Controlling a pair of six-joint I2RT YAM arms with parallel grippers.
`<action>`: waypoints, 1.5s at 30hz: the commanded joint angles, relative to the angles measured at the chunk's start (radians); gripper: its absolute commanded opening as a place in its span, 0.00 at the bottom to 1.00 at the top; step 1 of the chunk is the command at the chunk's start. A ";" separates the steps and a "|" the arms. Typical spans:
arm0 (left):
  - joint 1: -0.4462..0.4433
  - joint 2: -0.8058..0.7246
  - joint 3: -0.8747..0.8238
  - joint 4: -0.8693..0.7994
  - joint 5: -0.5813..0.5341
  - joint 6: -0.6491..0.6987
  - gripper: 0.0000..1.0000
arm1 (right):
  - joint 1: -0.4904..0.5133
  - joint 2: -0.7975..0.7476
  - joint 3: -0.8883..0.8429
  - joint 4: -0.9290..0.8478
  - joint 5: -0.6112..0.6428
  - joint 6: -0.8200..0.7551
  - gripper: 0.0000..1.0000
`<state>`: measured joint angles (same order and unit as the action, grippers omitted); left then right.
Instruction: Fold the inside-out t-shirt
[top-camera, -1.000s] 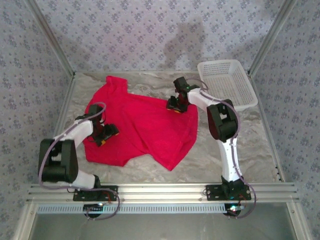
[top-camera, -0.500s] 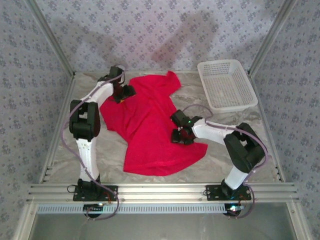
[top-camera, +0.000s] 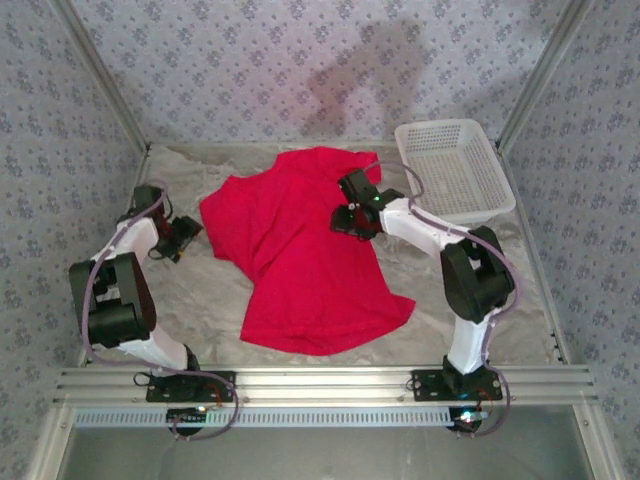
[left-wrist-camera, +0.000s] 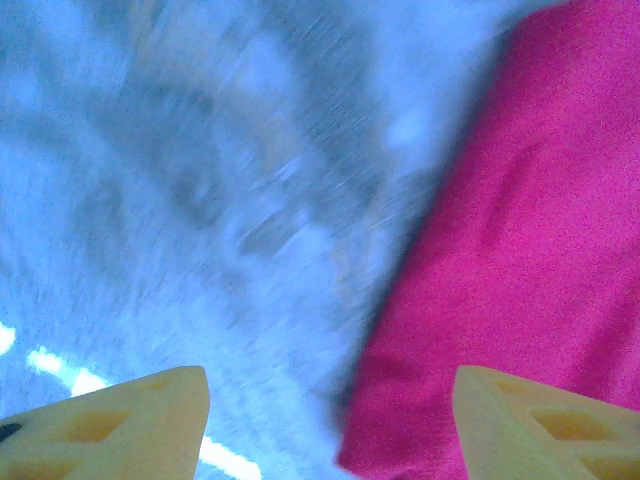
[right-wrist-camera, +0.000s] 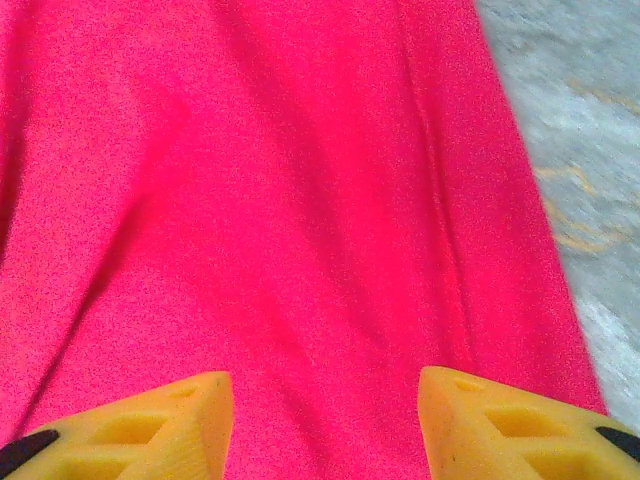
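Observation:
The inside-out t-shirt (top-camera: 300, 255), plain red, lies spread and rumpled on the table's middle. My left gripper (top-camera: 187, 234) sits low just off the shirt's left edge. In the left wrist view it (left-wrist-camera: 330, 425) is open, with the shirt's edge (left-wrist-camera: 500, 250) reaching in between its yellow fingers (left-wrist-camera: 120, 420) and bare table on the other side. My right gripper (top-camera: 350, 218) hovers over the shirt's upper right part. It (right-wrist-camera: 325, 420) is open too, its yellow fingers (right-wrist-camera: 500, 420) wide apart above red cloth (right-wrist-camera: 280, 200), holding nothing.
A white lattice basket (top-camera: 455, 170) stands at the back right, close to the right arm's forearm. Patterned walls and metal posts close in the sides and back. Pale marbled table (top-camera: 406, 315) shows around the shirt.
The left gripper has drawn back from the shirt's far left corner to its left edge. The right gripper has moved from the lower right hem up to the upper right. The shirt has shifted.

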<state>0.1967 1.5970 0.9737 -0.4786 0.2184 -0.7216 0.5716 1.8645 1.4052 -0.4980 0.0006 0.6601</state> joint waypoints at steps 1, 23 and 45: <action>0.000 -0.015 -0.052 0.114 0.096 -0.045 0.69 | 0.005 0.046 0.076 -0.050 -0.046 -0.023 0.53; -0.182 0.182 0.436 -0.209 -0.180 0.120 0.01 | -0.067 0.325 0.123 -0.055 -0.055 0.044 0.41; -0.320 0.444 0.848 -0.570 -0.796 0.316 0.74 | -0.067 0.234 0.068 -0.152 -0.056 -0.068 0.45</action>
<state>-0.1337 2.1578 1.8477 -1.0756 -0.6334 -0.3630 0.5041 2.1078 1.5154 -0.4892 -0.0628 0.6487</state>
